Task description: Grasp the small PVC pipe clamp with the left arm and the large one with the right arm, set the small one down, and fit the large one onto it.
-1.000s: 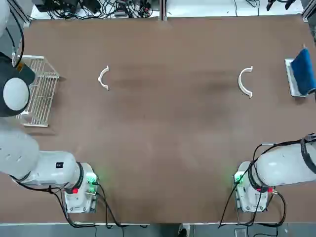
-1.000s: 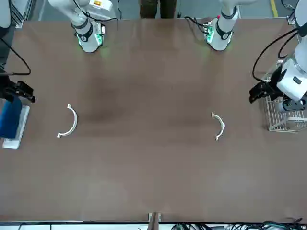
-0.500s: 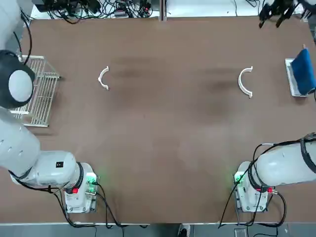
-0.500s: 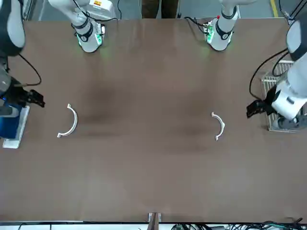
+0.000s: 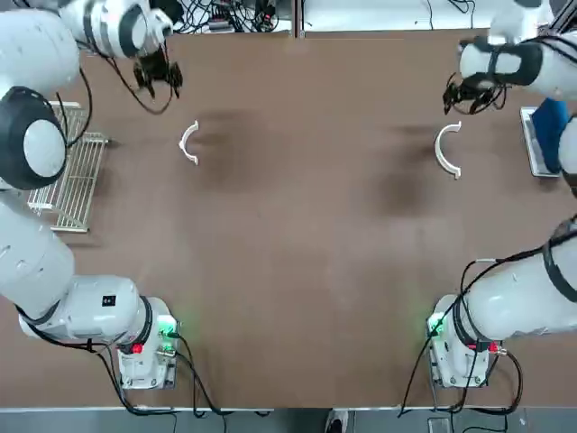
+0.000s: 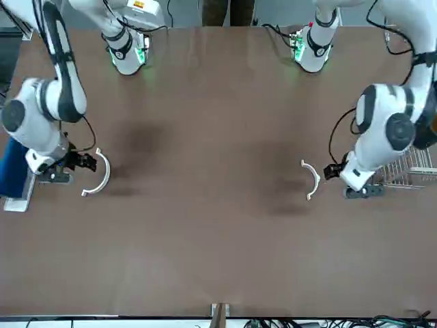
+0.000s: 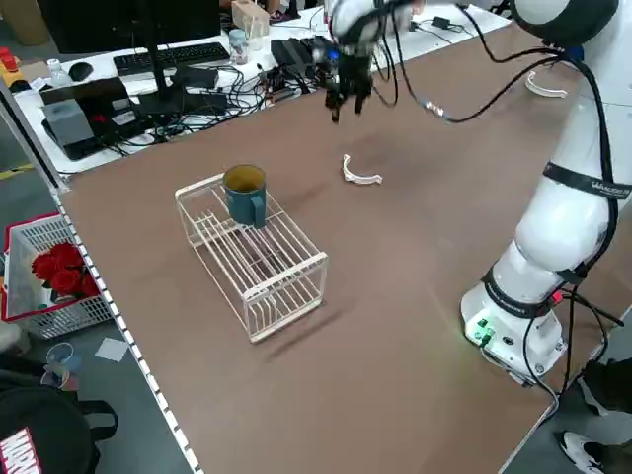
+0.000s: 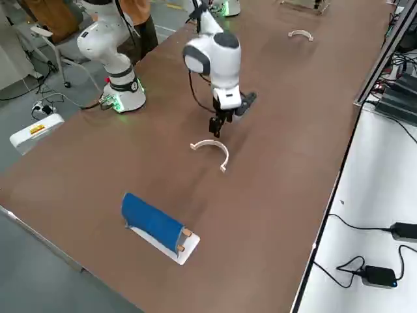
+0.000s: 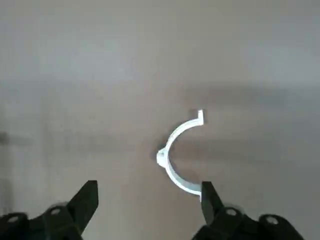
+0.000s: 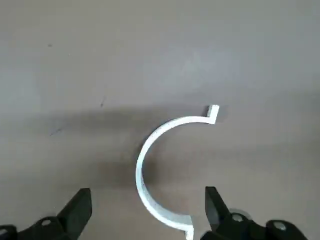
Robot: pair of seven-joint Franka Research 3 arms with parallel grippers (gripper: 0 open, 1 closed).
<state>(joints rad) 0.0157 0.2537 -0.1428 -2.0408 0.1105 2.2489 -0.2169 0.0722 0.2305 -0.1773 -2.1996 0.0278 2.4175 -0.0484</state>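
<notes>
The small PVC pipe clamp (image 5: 188,142) lies flat on the brown table at the far left, also seen as a white half-ring (image 9: 162,157) in the left wrist view. My left gripper (image 5: 158,77) hovers open just beyond and outside it, its fingers (image 9: 85,199) wide apart with nothing between them. The large clamp (image 5: 446,149) lies at the far right and appears in the right wrist view (image 10: 140,172). My right gripper (image 5: 464,95) hangs open just beyond it, holding nothing. Both clamps (image 6: 312,179) (image 6: 100,174) are untouched.
A white wire rack (image 5: 72,171) with a blue mug (image 7: 244,193) on it stands at the left edge. A blue roll on a white tray (image 5: 552,131) lies at the right edge. Cables run along the far table edge.
Both arms have swung in from the table's outer edges toward the clamps. Each gripper now hangs close to its clamp. The clamps have not moved.
</notes>
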